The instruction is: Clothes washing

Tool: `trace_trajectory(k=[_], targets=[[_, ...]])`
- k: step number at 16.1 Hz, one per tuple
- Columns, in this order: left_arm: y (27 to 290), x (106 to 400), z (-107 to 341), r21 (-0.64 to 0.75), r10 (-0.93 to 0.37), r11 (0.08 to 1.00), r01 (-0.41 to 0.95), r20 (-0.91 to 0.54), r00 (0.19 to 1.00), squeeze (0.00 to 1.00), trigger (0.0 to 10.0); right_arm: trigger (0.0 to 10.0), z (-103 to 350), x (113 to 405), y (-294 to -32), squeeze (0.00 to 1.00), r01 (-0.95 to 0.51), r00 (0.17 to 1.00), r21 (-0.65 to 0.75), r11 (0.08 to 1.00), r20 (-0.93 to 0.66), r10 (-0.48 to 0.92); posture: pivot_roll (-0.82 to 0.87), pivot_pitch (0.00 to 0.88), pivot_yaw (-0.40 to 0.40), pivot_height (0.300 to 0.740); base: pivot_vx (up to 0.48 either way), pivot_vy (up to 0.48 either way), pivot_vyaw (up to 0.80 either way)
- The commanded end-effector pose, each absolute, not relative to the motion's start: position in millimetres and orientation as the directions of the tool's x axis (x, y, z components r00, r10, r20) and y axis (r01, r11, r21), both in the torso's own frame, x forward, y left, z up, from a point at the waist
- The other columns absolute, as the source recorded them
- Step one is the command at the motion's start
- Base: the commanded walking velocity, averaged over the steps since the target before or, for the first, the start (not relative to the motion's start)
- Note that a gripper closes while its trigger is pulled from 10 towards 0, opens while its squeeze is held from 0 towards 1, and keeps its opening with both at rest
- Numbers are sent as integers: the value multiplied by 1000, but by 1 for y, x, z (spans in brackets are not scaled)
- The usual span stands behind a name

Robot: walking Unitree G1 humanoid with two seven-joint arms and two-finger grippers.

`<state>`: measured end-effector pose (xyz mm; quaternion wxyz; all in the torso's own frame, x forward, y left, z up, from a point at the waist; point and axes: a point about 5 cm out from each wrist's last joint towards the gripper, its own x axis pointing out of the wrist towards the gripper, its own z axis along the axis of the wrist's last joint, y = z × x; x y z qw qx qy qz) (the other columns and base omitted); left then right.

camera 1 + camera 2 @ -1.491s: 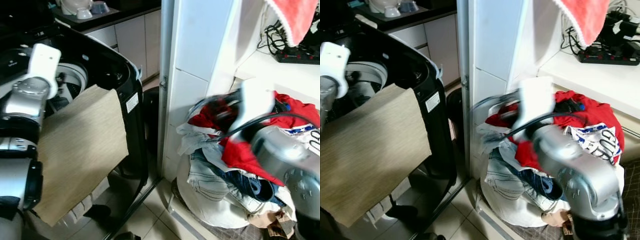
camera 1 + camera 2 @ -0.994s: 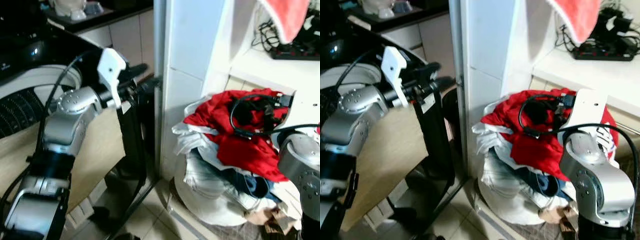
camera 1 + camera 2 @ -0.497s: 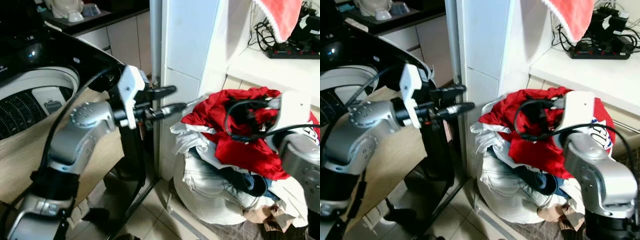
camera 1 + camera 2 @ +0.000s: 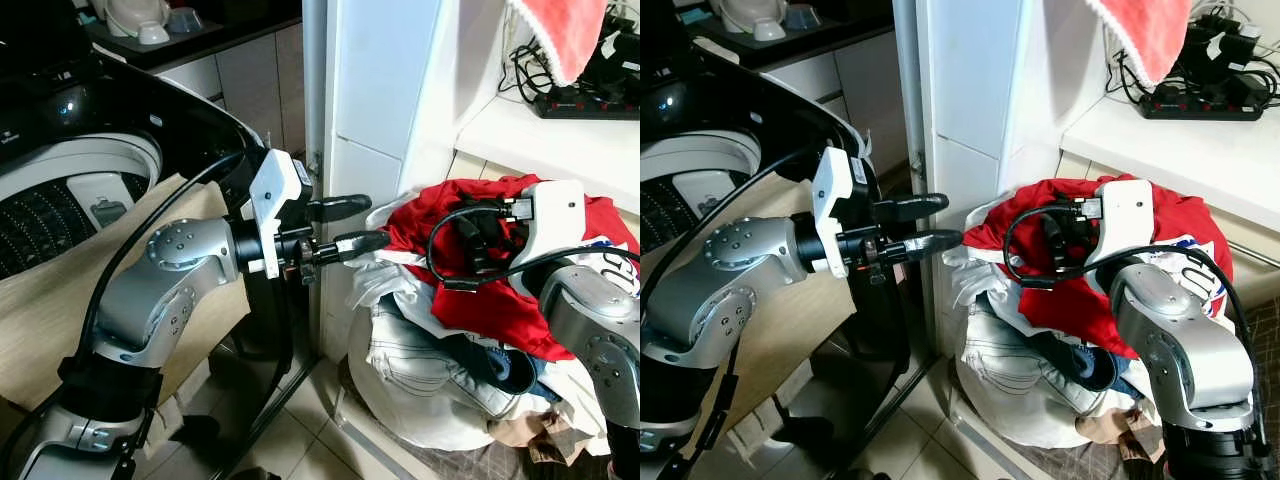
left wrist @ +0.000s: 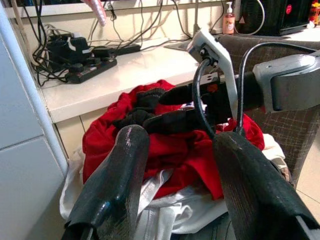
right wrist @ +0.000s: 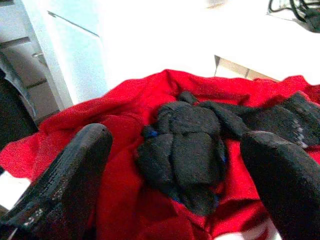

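Note:
A heap of laundry sits on the floor right of a tiled pillar. A red garment (image 4: 485,300) lies on top, with jeans (image 4: 405,350) and white cloth (image 4: 375,280) beneath. A bundle of black socks (image 6: 187,150) rests on the red garment. My right gripper (image 6: 182,150) hovers just over the socks, open, one finger either side. My left gripper (image 4: 377,221) reaches from the washing machine side to the pile's left edge, open and holding nothing. The black top-loading washer (image 4: 215,125) stands at left with its drum (image 4: 60,200) uncovered.
A tan cloth (image 4: 40,320) hangs over the washer's front. The white tiled pillar (image 4: 385,100) separates washer and pile. Above the pile, a white shelf (image 4: 560,140) carries a power strip (image 4: 590,100) and cables, and a red towel (image 4: 565,35) hangs down. Bowls (image 4: 150,30) sit on a far counter.
My left arm has stretched further right, bringing its open fingers to the pile's edge. My right gripper has shifted left and settled over the black socks.

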<state>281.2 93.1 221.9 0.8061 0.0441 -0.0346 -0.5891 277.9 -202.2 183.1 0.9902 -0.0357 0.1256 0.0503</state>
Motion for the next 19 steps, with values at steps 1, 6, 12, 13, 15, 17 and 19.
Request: trace_trajectory(k=[1,6,12,13,15,17,19], targets=[[91,278,222,115,-959,282,952,-6,285,0,10000,10000,182,281,-201,0,-112,963,-69,991,-252,91,-166,0,40,740,0,0,0],[89,272,216,97,-965,251,963,-51,256,0,10000,0,159,284,-203,0,-123,927,-49,991,-362,97,-160,0,38,740,0,0,0],[90,273,214,101,-963,255,962,-67,262,0,10000,0,156,285,-201,0,-138,926,-46,989,-360,113,-157,0,38,740,0,0,0],[90,273,214,101,-963,254,962,-68,261,0,10000,0,156,285,-201,0,-140,926,-45,989,-358,115,-157,0,38,740,0,0,0],[90,273,214,101,-963,254,962,-69,261,0,10000,0,155,285,-201,0,-141,926,-42,989,-358,117,-157,0,38,740,0,0,0],[90,273,214,104,-962,254,961,-73,262,0,10000,0,155,285,-200,0,-141,929,-48,989,-351,116,-156,0,38,740,0,0,0],[91,274,214,110,-961,255,961,-77,264,0,10000,0,155,285,-200,0,-137,933,-47,989,-343,113,-156,0,38,740,0,0,0]])
